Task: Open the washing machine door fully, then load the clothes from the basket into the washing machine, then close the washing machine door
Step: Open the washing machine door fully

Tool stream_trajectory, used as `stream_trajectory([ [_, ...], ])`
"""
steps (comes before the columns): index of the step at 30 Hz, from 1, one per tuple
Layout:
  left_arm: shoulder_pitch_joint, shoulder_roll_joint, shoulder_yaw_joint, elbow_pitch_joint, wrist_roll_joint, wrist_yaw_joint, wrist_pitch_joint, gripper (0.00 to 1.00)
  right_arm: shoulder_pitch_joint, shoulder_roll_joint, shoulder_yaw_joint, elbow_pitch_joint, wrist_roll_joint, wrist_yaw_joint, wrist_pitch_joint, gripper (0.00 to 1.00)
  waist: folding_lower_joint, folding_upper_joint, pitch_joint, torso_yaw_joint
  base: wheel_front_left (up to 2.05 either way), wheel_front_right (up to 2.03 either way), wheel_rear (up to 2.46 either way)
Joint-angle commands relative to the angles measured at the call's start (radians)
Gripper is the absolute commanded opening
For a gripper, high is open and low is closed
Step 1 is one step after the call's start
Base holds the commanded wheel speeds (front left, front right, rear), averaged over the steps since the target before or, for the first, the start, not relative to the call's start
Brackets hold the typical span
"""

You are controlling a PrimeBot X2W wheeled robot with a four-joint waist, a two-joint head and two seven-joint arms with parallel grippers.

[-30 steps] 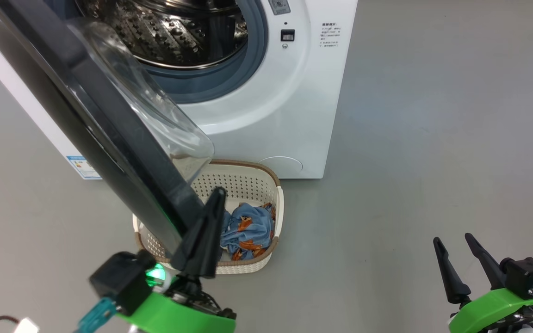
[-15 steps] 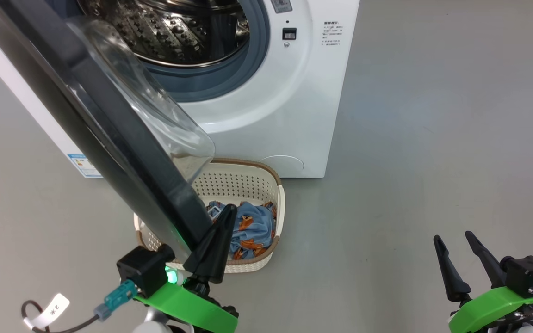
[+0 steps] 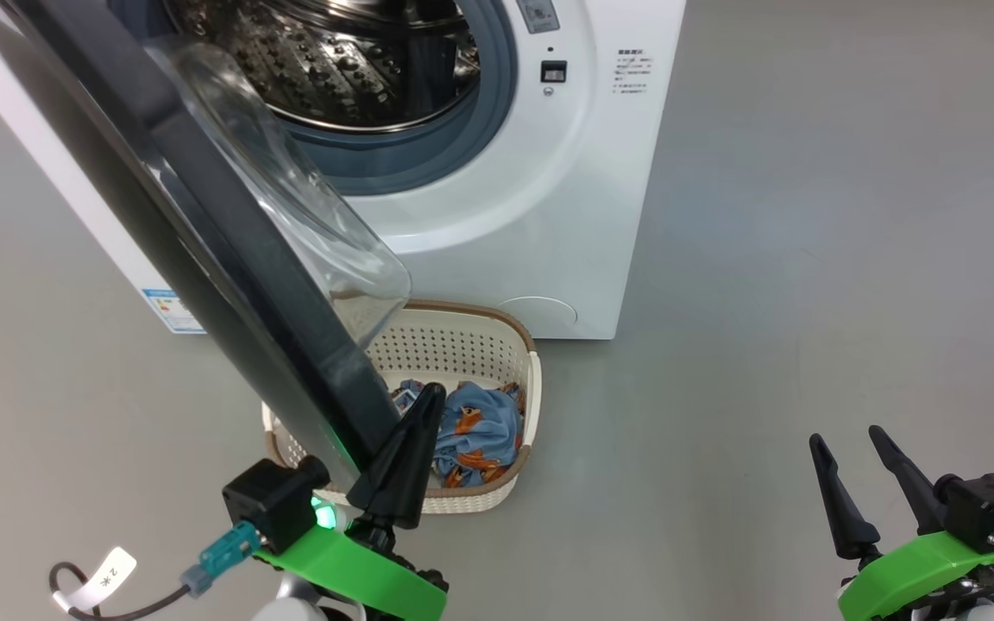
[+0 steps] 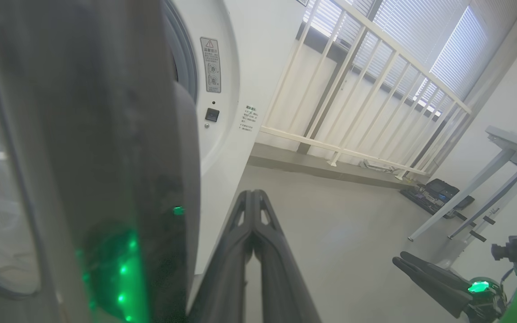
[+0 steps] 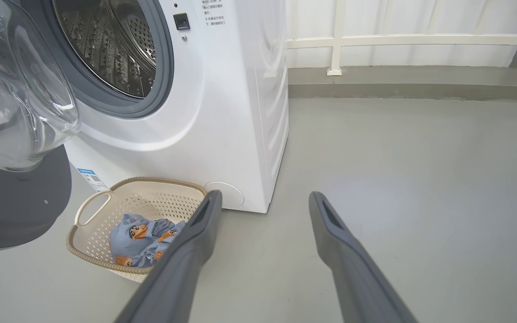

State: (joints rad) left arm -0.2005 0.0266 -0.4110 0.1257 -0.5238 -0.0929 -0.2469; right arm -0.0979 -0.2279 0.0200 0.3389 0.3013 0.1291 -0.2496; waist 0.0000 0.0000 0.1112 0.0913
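Note:
The washing machine (image 3: 549, 216) stands with its steel drum (image 3: 350, 60) exposed. The washing machine door (image 3: 229, 259) is swung out towards me, black rim edge-on, glass bowl (image 3: 307, 224) facing the drum. My left gripper (image 3: 430, 392) is shut and empty, lying close along the rim's lower end on the basket side; in the left wrist view the left gripper (image 4: 253, 194) sits just right of the door rim (image 4: 106, 157). The basket (image 3: 462, 345) sits on the floor below the door, with the blue clothes (image 3: 480, 431) inside. My right gripper (image 3: 846, 440) hangs open over bare floor, far right.
The right wrist view shows the basket (image 5: 92, 211), the clothes (image 5: 137, 235) and the door glass (image 5: 16, 103) to the left of my open right gripper (image 5: 264, 197). A white railing (image 4: 352, 89), table legs (image 4: 465, 193) and a black case (image 4: 438, 190) stand beyond.
My left gripper has drawn back and down along the door's rim, uncovering more of the clothes. The head camera has shifted a little. The right gripper has stayed put.

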Motion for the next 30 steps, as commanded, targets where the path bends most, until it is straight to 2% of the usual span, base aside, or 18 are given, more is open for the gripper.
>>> stream_trajectory([
  [1, -0.019, 0.024, 0.068, -0.013, -0.002, 0.007, -0.013, 0.00, -0.013, -0.020, 0.022, -0.025, -0.007, 0.002, -0.012, 1.00, 0.0000, 0.0000, -0.002, 0.005, 0.00, 0.00, 0.00],
  [20, 0.041, 0.027, 0.128, -0.044, 0.022, 0.011, -0.015, 0.00, -0.020, -0.034, 0.028, -0.041, -0.012, 0.002, -0.012, 1.00, 0.0000, 0.0000, 0.006, 0.107, 0.00, 0.00, 0.00],
  [30, 0.084, 0.038, 0.138, -0.103, 0.051, 0.036, -0.015, 0.00, -0.024, -0.042, 0.029, -0.047, -0.015, 0.002, -0.012, 1.00, 0.0000, 0.0000, 0.013, 0.173, 0.00, 0.00, 0.00],
])
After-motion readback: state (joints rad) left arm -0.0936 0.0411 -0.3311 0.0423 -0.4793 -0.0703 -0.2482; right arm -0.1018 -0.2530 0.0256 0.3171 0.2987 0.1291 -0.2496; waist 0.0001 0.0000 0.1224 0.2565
